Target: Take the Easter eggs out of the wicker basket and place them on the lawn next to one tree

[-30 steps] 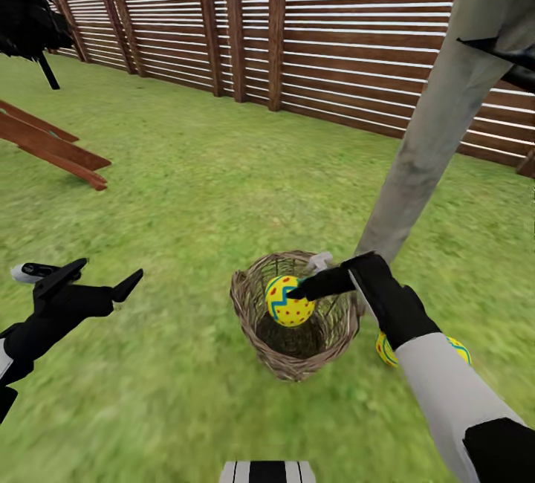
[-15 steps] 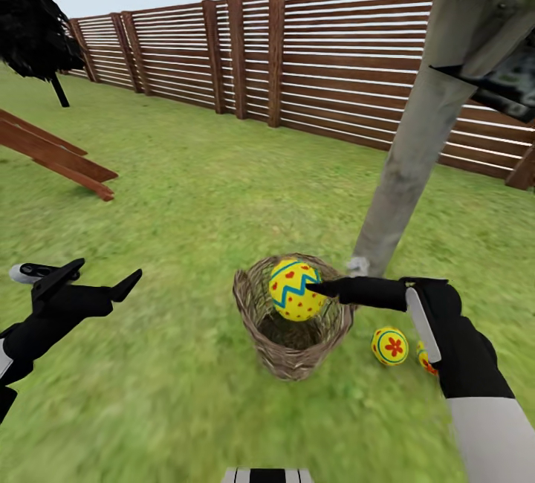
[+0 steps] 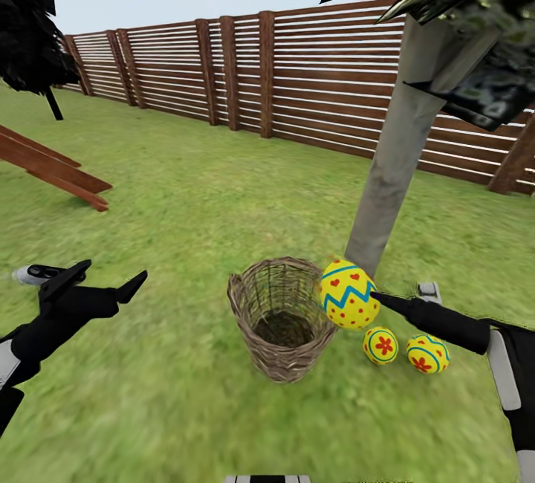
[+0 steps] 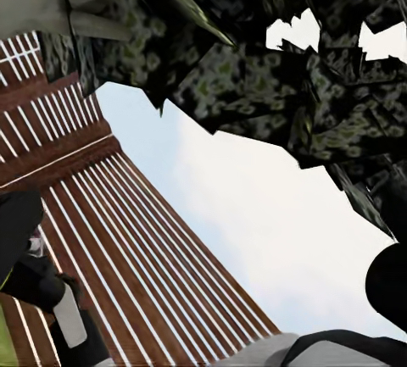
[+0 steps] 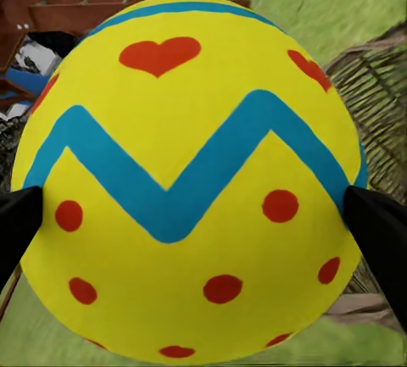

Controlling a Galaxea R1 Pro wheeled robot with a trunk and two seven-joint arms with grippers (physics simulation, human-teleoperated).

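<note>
head view: the right black two-fingered gripper point(image 3: 357, 297) is clamped on a yellow easter egg with red hearts, red dots and a blue zigzag band point(image 3: 348, 293), held in the air just beside the rim of the small brown woven wicker basket point(image 3: 280, 316), on the gripper's far side from its arm. below and slightly to the arm side of the gripper, two more yellow eggs with red flower marks point(image 3: 380, 345) point(image 3: 427, 354) lie on the bright green grass lawn point(image 3: 186, 193), close together, between the basket and the arm. beyond the gripper rises the thick pale grey trunk of the tree point(image 3: 390, 148), its foot near the held egg. the basket's inside looks empty of eggs. the left black gripper point(image 3: 111, 282) hangs over the grass well apart from the basket, fingers spread wide, holding nothing. a brown slatted wooden fence point(image 3: 297, 74) runs behind.

left wrist view: dark blocky foliage point(image 4: 254, 53), pale sky and the slatted fence; whether this gripper is open cannot be told here.

right wrist view: the held egg point(image 5: 191, 180) sits between the two black fingertips point(image 5: 381, 231), pinched at both sides; part of the wicker basket point(image 5: 377, 104) shows just beside it.
</note>
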